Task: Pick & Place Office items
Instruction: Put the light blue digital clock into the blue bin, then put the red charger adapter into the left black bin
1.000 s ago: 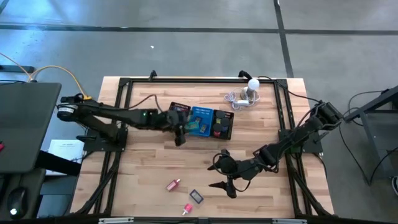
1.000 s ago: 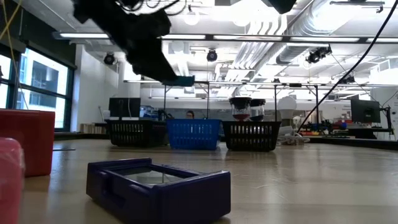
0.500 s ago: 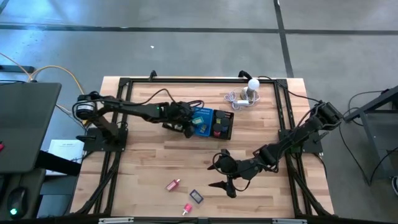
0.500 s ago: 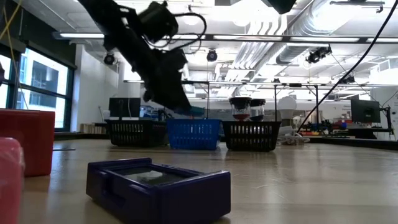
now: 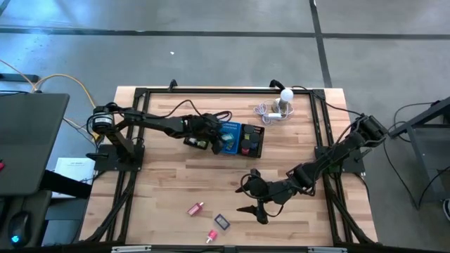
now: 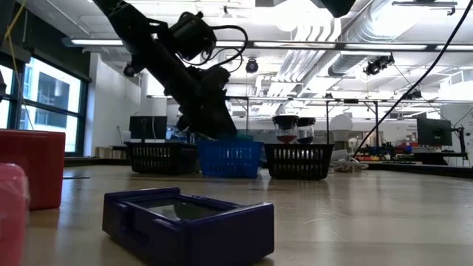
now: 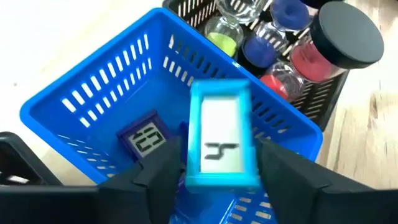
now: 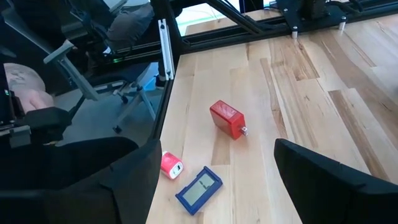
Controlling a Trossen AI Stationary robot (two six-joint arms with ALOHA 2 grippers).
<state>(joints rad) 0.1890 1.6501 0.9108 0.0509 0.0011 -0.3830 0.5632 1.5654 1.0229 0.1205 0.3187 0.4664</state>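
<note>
Teal block (image 7: 219, 142) sits between the left gripper (image 7: 214, 171) fingers, directly over the blue basket section (image 7: 93, 99) of the mesh tray (image 5: 259, 142); blurred in the left wrist view, so contact unclear, cannot tell whether gripped or loose. Purple block (image 7: 144, 137) already lying inside the blue section. Left arm stretched across the table, wrist angled down over the tray. Right gripper (image 5: 256, 204) spread wide, holding nothing, high over the wood near the table's front. Red block (image 8: 226, 119), pink piece (image 8: 171, 165) and dark blue block (image 8: 199, 190) lying loose ahead of it.
</note>
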